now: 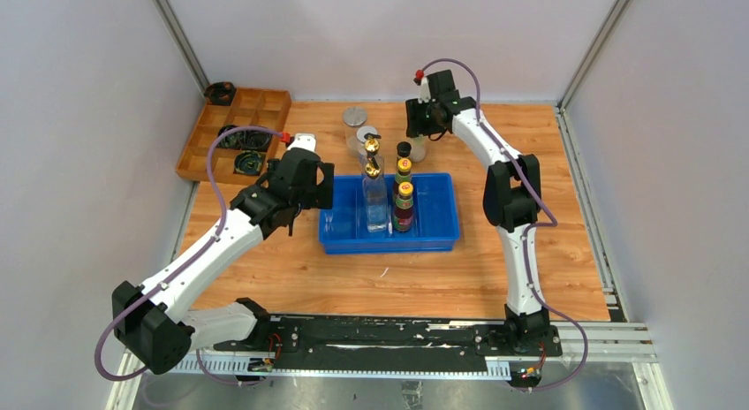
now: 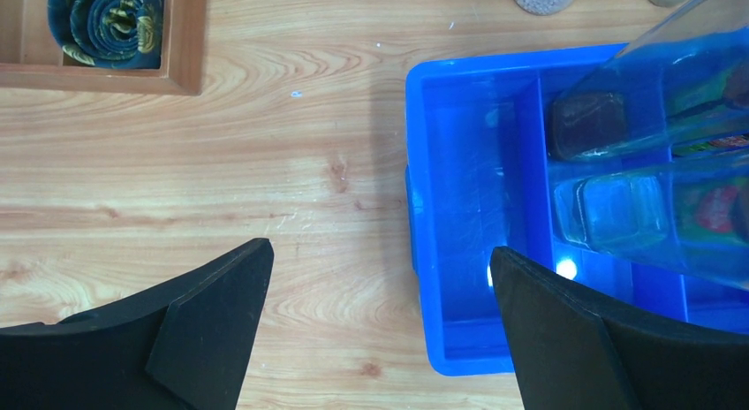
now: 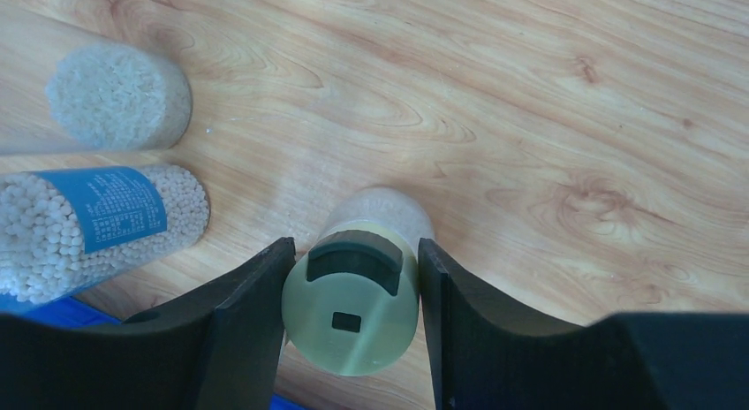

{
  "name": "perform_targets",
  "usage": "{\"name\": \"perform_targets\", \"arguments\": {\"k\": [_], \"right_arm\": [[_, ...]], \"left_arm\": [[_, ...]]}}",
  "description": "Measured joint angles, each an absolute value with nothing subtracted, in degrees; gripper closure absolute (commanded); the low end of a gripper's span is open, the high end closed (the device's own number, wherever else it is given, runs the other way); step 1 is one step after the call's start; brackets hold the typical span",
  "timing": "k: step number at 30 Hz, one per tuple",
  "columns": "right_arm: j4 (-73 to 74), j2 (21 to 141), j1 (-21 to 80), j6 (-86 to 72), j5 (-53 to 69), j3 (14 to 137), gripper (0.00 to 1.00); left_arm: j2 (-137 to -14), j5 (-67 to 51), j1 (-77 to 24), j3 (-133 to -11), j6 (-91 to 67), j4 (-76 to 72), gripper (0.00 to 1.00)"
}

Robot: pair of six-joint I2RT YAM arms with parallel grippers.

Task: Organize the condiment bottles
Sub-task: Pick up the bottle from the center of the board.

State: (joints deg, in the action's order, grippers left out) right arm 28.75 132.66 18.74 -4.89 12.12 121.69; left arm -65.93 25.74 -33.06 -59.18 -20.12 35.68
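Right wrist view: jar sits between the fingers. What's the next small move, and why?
Probably lift straight up. The fingers of the right gripper look pressed against both sides of the cream-lidded jar, standing on the table. The blue-labelled jar and a beige-filled jar stand close beside it, so a sideways drag could knock them.

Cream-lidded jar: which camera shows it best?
The right wrist view: the cream-lidded jar sits close, lid and slot clear, between the fingers. The top view gives a tiny, partly hidden glimpse; in the left wrist view I cannot pick it out.
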Motion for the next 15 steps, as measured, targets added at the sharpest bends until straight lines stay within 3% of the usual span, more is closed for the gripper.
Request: {"name": "perform_targets", "arguments": {"k": [6, 15], "right_arm": [[28.49, 132.60, 18.96, -4.89, 8.56, 121.67, 0.58], [26.68, 131.55, 19.40, -5.10, 3.99, 119.46, 0.60]], "left_arm": [[-65.80, 25.78, -33.06, -58.50, -19.90, 35.64, 0.00], [-64.95, 25.71, -33.06, -58.15, -19.92, 35.64, 0.00]]}}
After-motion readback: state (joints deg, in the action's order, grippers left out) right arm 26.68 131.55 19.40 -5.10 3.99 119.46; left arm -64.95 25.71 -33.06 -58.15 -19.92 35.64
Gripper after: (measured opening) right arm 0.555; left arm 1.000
